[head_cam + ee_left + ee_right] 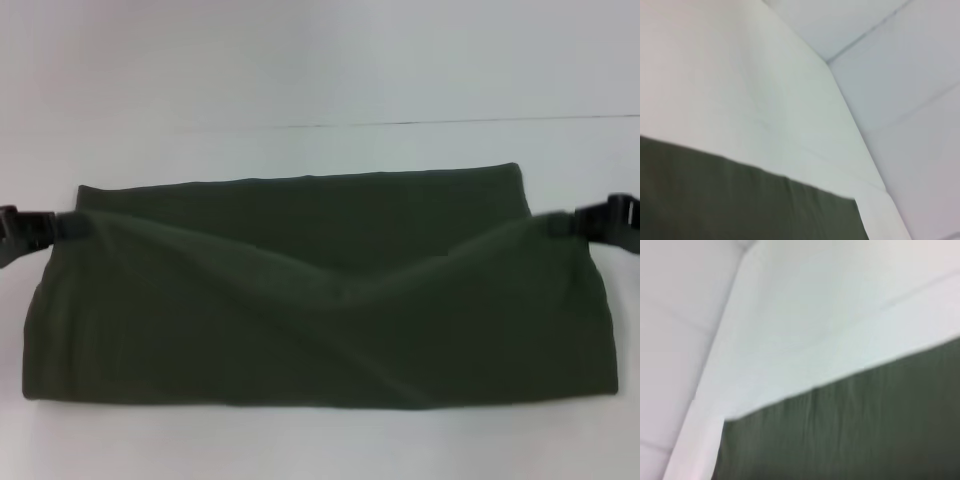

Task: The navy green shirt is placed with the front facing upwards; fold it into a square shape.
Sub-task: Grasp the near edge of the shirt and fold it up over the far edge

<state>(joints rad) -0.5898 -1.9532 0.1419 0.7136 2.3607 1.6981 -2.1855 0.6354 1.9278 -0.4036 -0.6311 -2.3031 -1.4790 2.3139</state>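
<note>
The navy green shirt [320, 300] lies across the white table as a wide dark olive band, partly folded, with no print showing. Its upper layer is lifted at both ends and sags in the middle. My left gripper [62, 228] is at the shirt's left end, shut on the raised cloth edge. My right gripper [560, 226] is at the right end, shut on the other raised edge. The wrist views show only the shirt [740, 200] [855, 425], the table and the pale floor; neither shows fingers.
The white table [320, 80] stretches behind the shirt, with a thin seam line [420, 122] running across it. In the left wrist view the table's edge [850, 110] and the pale floor beyond it show.
</note>
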